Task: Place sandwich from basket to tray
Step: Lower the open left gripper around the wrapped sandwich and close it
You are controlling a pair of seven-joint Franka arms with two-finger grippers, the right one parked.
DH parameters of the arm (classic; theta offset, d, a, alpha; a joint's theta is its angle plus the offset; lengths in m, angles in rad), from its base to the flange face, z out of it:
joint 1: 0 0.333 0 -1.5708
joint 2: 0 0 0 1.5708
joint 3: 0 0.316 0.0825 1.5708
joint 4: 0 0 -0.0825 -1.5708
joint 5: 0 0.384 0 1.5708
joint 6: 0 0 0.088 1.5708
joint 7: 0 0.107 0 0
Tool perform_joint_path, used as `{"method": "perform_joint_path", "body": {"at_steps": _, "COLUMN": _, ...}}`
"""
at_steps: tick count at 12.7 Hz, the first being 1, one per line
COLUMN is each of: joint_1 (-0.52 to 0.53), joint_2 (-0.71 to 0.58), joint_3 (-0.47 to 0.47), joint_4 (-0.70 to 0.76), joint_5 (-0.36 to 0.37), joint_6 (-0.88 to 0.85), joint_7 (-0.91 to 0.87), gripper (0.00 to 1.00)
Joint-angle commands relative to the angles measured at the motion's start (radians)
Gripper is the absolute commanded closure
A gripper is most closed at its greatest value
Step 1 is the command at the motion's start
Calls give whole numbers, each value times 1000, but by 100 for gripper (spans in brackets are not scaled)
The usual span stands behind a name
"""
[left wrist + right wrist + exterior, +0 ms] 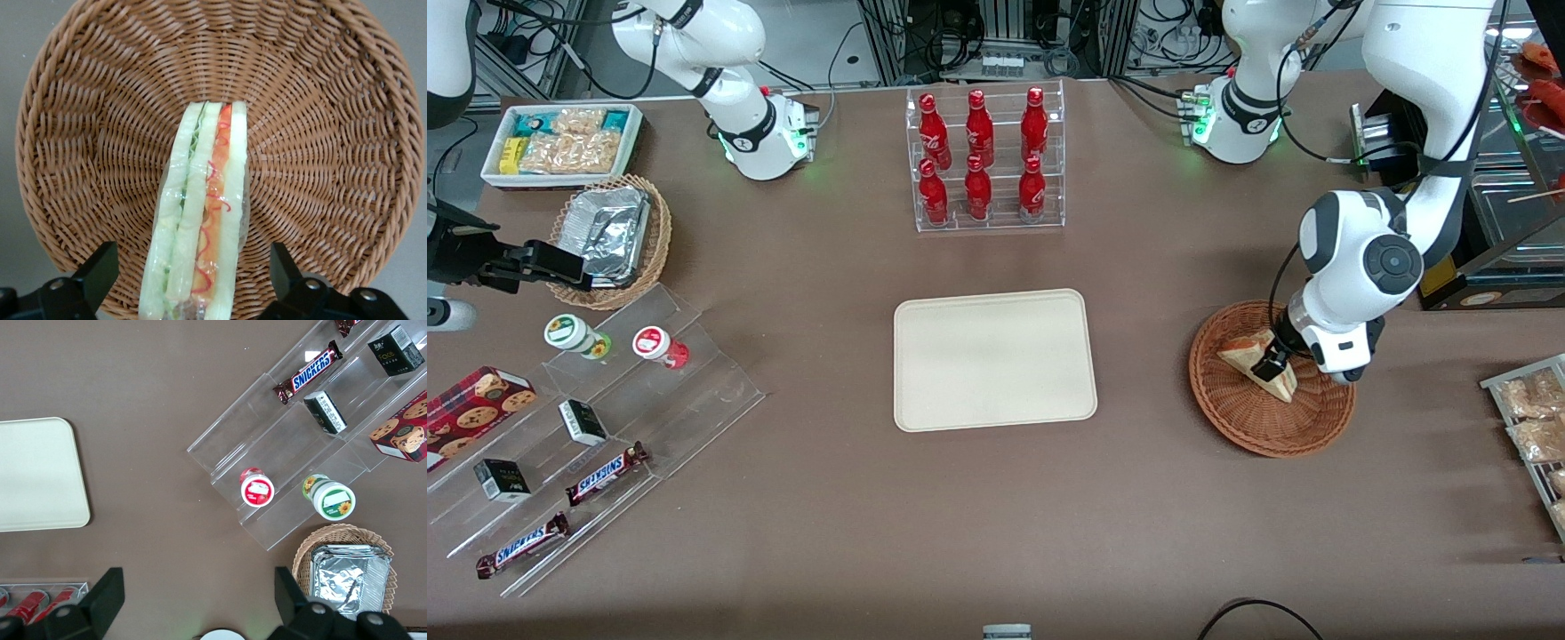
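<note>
Straddling the sandwich, which stands on edge in the basket, the left arm's jaws are spread wide, one finger on each bread face and neither yet touching it. Closing squarely and gently on the soft bread, low enough to keep the layers together, looks like the way to do this grasp well. Seen from the front, the arm reaches steeply down over the basket, while the tray lies well apart on the surface, toward the parked arm's end.
</note>
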Motion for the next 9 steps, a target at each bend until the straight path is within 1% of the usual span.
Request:
{"method": "perform_joint_path", "body": {"at_steps": 1, "joint_1": -18, "joint_2": 5, "joint_3": 5, "joint_4": -21, "joint_5": -11, "joint_6": 27, "joint_7": -21, "gripper": 1}}
{"method": "perform_joint_path", "body": {"at_steps": 2, "joint_1": -27, "joint_2": 5, "joint_3": 5, "joint_4": -25, "joint_5": -11, "joint_6": 27, "joint_7": -23, "gripper": 7}}
{"method": "perform_joint_path", "body": {"at_steps": 3, "joint_1": -31, "joint_2": 7, "joint_3": 5, "joint_4": -25, "joint_5": -11, "joint_6": 27, "joint_7": -33, "gripper": 24}}
{"method": "perform_joint_path", "body": {"at_steps": 4, "joint_1": -31, "joint_2": 11, "joint_3": 5, "joint_4": -26, "joint_5": -11, "joint_6": 27, "joint_7": -35, "gripper": 52}}
{"method": "perform_joint_path", "body": {"at_steps": 5, "joint_1": -33, "joint_2": 14, "joint_3": 5, "joint_4": -26, "joint_5": -11, "joint_6": 26, "joint_7": -32, "gripper": 77}}
{"method": "perform_joint_path", "body": {"at_steps": 6, "joint_1": -33, "joint_2": 14, "joint_3": 5, "joint_4": -28, "joint_5": -10, "joint_6": 24, "joint_7": -24, "gripper": 98}}
{"method": "perform_joint_path", "body": {"at_steps": 7, "joint_1": -33, "joint_2": 8, "joint_3": 5, "joint_4": -26, "joint_5": -8, "joint_6": 14, "joint_7": -16, "gripper": 100}}
{"method": "perform_joint_path", "body": {"at_steps": 9, "joint_1": -33, "joint_2": -24, "joint_3": 5, "joint_4": -14, "joint_5": -8, "joint_6": -49, "joint_7": 11, "gripper": 100}}
